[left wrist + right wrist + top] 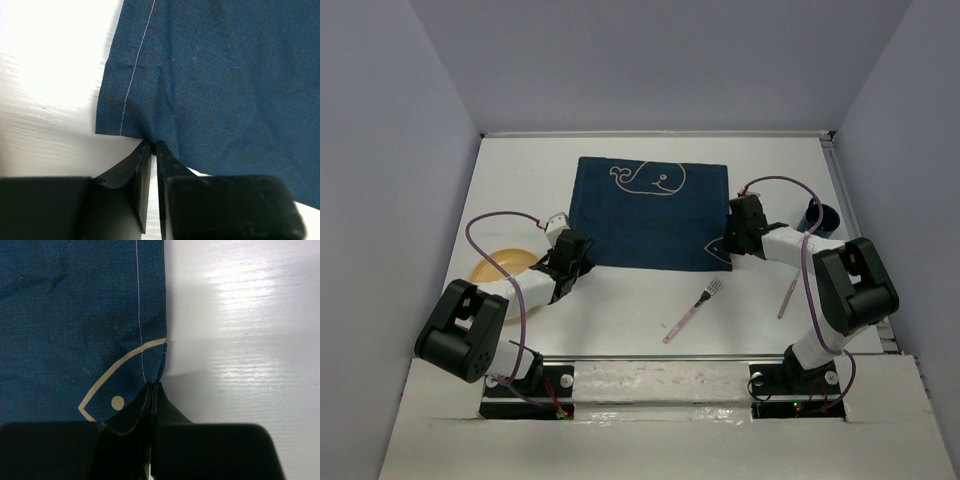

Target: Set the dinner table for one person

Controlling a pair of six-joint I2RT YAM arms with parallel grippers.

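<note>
A navy cloth placemat (645, 215) with a white whale drawing lies on the white dinner table (620, 310). My left gripper (573, 252) is shut on the placemat's near left edge (150, 135). My right gripper (730, 240) is shut on its near right corner (152, 375), by a small fish drawing. A pink fork (692, 310) lies on the table near the middle front. A yellow plate (500, 268) sits at the left, partly under my left arm. A blue cup (820, 217) stands at the right, behind my right arm. A pink utensil (788, 292) lies near the right arm.
Pale lavender walls (390, 200) enclose the table on three sides. Purple cables loop over both arms. The arm bases stand at the near edge.
</note>
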